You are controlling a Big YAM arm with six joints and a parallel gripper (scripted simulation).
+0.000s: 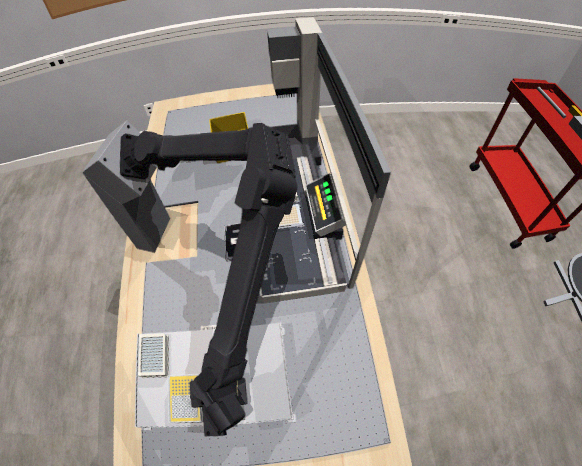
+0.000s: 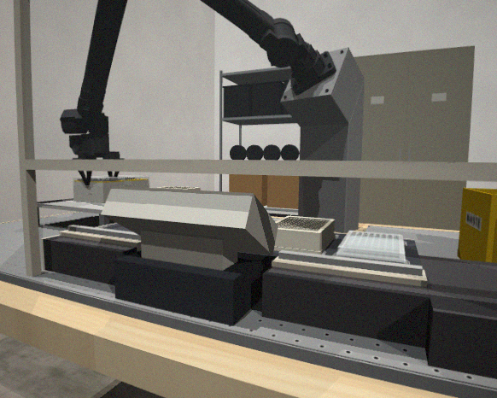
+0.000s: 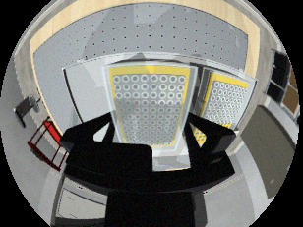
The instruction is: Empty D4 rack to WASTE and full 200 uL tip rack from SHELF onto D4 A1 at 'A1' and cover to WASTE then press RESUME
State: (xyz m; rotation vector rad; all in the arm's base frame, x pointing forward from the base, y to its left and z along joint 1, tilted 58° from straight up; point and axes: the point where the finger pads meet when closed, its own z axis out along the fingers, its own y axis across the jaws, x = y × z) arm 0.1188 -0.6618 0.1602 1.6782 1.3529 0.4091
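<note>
Yellow-rimmed tip rack (image 3: 151, 107) — covered, claw (image 3: 150, 137) open

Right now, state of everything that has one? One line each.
gripper: open, holding nothing, fingers straddling the yellow-rimmed tip rack
yellow-rimmed tip rack: on the shelf top, clear cover on
white rack: on the shelf top, untouched
tip rack on deck: uncovered, seated
panel strip: lit yellow

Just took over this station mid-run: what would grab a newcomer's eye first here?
The long black arm stretches across the bench, its open gripper straddling a yellow-rimmed tip rack on the shelf at the near end. On the deck, the panel shows a lit yellow strip beside green lights. A yellow bin stands at the other end.
</note>
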